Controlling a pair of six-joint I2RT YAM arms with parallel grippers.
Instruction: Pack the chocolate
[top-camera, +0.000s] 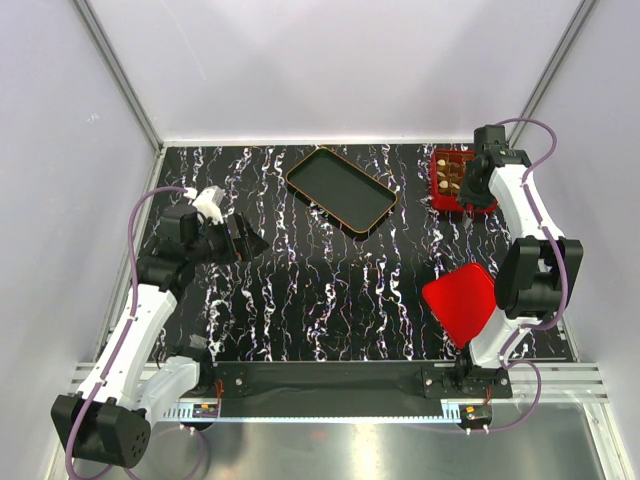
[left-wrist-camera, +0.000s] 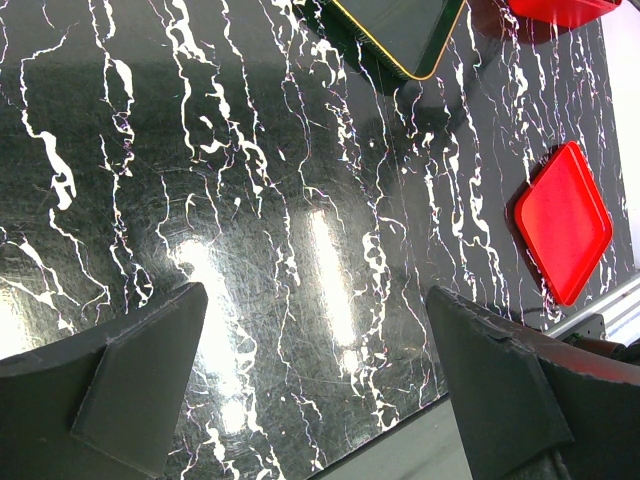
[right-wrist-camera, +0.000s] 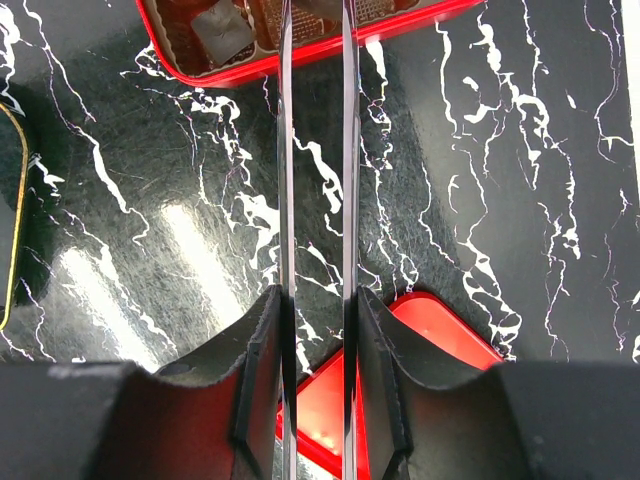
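Marbled table (top-camera: 330, 290): one tray (top-camera: 340, 188), lid (top-camera: 460, 300), box (top-camera: 470, 208); right gripper (right-wrist-camera: 317, 295) clamps tweezers (right-wrist-camera: 284, 150).

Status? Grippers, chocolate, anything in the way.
Left gripper open, empty. Right gripper shut on tweezers, tips over red box. Chocolates in box. Nothing in the way.

I see a black tray (top-camera: 341, 190) upper centre, a red box (top-camera: 476, 208) upper right, its lid (top-camera: 461, 303) lower right, tweezers (right-wrist-camera: 349, 150) over the marbled table (top-camera: 300, 290).
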